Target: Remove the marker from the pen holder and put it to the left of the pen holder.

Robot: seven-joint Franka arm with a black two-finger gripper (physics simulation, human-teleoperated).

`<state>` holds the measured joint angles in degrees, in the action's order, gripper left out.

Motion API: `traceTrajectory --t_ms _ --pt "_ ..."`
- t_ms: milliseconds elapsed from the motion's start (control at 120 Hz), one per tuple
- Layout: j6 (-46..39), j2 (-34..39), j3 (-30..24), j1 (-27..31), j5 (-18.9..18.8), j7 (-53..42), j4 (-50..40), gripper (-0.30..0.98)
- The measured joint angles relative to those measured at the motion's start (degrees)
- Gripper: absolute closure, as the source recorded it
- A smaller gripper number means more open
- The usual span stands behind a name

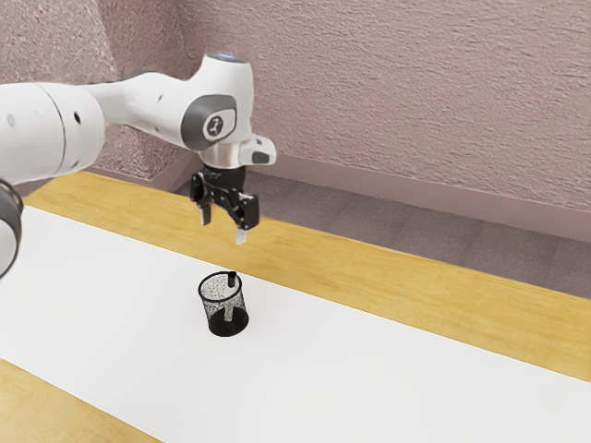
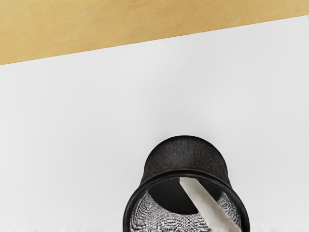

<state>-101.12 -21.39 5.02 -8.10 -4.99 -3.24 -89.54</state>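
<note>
Hand (image 1: 223,228), fingers apart, above black-topped marker (image 1: 232,280) in the exterior view

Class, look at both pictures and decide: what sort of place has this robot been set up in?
Probably a plain indoor room used as a robot workspace: a textured wall with a baseboard, a wooden table bearing a white strip, and a robot arm reaching over it.

I note a wooden table (image 1: 416,291) bearing a white strip (image 1: 416,388) across the frame's lower half, with a black mesh pen holder (image 1: 218,322) upright on it, left of centre.
</note>
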Motion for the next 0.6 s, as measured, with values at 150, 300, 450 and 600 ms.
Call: traceTrajectory --t_ms 150,300,450,600 --pt "-1.51 1.09 0.53 -2.86 -0.8 -1.99 -2.09 0.0" --pt "-5.34 2.86 0.51 -5.39 -2.87 -4.55 -8.41 0.0" --pt "-10.23 4.7 0.51 -5.76 -5.56 -6.36 -15.17 0.0" --pt "-14.06 4.89 0.51 -6.3 -8.06 -7.59 -17.61 0.0"
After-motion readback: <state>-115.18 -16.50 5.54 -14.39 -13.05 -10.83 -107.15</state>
